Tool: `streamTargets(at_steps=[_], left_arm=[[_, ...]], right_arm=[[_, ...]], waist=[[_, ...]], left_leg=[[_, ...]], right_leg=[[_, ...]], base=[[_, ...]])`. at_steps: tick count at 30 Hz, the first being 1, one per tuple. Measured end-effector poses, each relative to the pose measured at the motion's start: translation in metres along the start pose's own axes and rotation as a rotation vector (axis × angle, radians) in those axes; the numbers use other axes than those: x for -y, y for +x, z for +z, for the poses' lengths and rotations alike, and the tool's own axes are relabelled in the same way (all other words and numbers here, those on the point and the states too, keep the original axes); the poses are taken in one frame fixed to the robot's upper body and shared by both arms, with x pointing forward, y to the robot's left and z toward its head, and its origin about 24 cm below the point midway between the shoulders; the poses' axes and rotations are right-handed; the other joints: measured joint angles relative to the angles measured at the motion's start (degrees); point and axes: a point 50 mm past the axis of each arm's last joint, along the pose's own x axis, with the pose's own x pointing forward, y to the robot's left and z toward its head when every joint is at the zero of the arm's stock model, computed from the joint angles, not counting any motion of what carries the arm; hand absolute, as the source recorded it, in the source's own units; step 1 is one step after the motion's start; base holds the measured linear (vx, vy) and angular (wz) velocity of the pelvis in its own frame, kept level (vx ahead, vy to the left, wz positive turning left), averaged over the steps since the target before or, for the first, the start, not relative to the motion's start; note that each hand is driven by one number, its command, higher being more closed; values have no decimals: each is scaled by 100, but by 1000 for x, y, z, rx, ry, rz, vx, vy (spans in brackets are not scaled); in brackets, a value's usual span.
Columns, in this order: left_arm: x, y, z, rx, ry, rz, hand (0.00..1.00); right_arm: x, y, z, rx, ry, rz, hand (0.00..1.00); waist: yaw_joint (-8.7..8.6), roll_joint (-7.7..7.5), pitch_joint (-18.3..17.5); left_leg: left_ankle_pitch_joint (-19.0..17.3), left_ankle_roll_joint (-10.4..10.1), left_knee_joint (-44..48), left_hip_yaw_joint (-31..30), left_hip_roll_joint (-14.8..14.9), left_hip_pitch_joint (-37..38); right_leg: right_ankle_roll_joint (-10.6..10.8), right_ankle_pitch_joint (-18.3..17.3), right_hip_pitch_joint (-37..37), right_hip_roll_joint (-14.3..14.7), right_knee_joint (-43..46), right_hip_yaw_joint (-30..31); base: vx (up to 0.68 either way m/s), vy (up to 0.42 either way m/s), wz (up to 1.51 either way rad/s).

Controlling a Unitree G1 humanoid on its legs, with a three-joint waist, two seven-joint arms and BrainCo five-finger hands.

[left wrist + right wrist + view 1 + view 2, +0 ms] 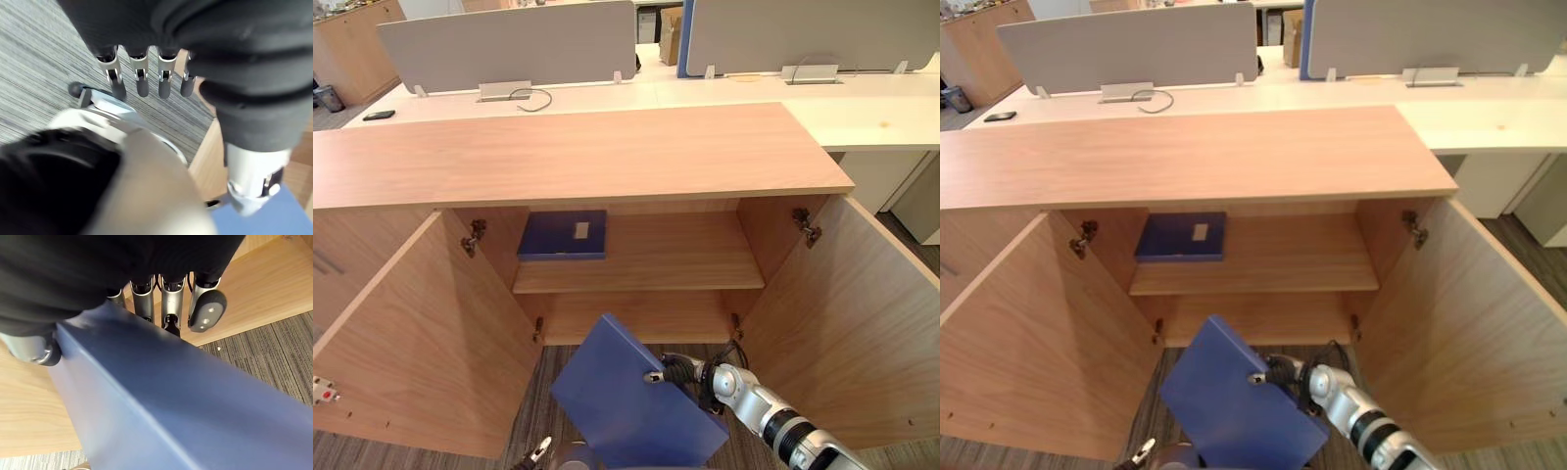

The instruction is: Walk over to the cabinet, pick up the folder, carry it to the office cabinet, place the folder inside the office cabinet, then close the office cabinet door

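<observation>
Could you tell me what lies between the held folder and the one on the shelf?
In the left eye view, only bare shelf and open space separate the held folder from the shelved folder.

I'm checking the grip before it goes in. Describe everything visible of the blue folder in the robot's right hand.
The folder is a closed, plain matte-blue board, stiff-looking, with a thick edge. It hangs tilted before the open cabinet, lower than its shelf. The right hand pinches its right edge, fingers on one face and thumb on the other.
</observation>
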Motion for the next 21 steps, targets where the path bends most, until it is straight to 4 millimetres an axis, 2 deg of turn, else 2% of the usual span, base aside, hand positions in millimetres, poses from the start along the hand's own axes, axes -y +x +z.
streamTargets(at_steps=[1,3,4,5,8,9,12,13,16,17,19,20,21], left_arm=[[-1,0,-1,-5,8,2,0],[-3,-2,-7,-21,32,11,0],[-3,-2,-8,-23,34,15,0],[-3,-2,-9,-26,39,19,0],[-6,-1,0,3,69,44,0],[-5,-1,2,13,73,43,0],[0,0,10,46,127,38,0],[4,2,16,58,165,30,0],[8,3,20,63,225,32,0],[8,3,20,64,228,38,0],[9,3,19,63,228,41,0],[10,3,18,61,238,39,0],[10,3,17,59,245,39,0]], right_arm=[[0,0,-2,-10,14,-4,100],[0,1,-10,-51,73,-32,100],[-1,2,-11,-59,88,-39,100],[-6,3,-14,-76,126,-53,100],[-12,8,-11,-80,180,-67,100],[-13,9,-12,-84,187,-64,100],[-20,10,-18,-117,247,-63,100],[-24,10,-22,-132,287,-70,100],[-30,10,-28,-157,349,-73,100],[-30,9,-32,-170,375,-80,100],[-31,8,-36,-187,403,-84,100],[-29,8,-35,-187,409,-95,100],[-29,9,-35,-185,412,-99,100]], waist=[[6,-2,3],[46,14,28],[59,31,46],[168,50,90],[193,-117,134],[190,-155,105],[183,-160,3],[180,-163,-57],[183,-166,-153],[201,-163,-154],[243,-130,-172],[276,-127,-171],[266,-131,-168]], left_leg=[[-86,-23,-185,-74,-104,-11],[-55,-85,-1400,-462,-468,-21],[59,-127,-1723,-571,-503,5],[567,-166,-2005,-542,-565,254],[417,22,-1892,-405,-781,277],[395,17,-1853,-377,-818,286],[328,142,-1892,-231,-957,385],[299,185,-1934,-191,-1030,381],[296,212,-2133,-145,-1139,516],[317,266,-2276,-125,-1210,694],[343,321,-2487,-119,-1295,1008],[340,385,-2652,-93,-1384,1312],[326,417,-2692,-92,-1420,1417]], right_leg=[[1,1,-37,-51,1,35],[15,0,-190,-190,-7,270],[59,4,-200,-200,-12,298],[164,33,-178,-231,-63,406],[236,86,-97,-365,-59,517],[288,91,-73,-403,-71,518],[425,115,28,-561,-290,584],[529,108,27,-618,-354,586],[630,66,60,-734,-380,589],[749,-36,50,-811,-187,628],[828,-274,-78,-903,381,702],[812,-595,-488,-1018,1524,811],[735,-662,-694,-1073,2022,790]], base=[[16,110,-7],[36,179,-16],[50,159,-36],[112,183,-37],[146,153,-12],[147,128,-6],[198,99,-20],[182,41,-10],[195,40,-12],[148,50,-21],[114,77,-28],[102,111,-27],[99,143,-17]])
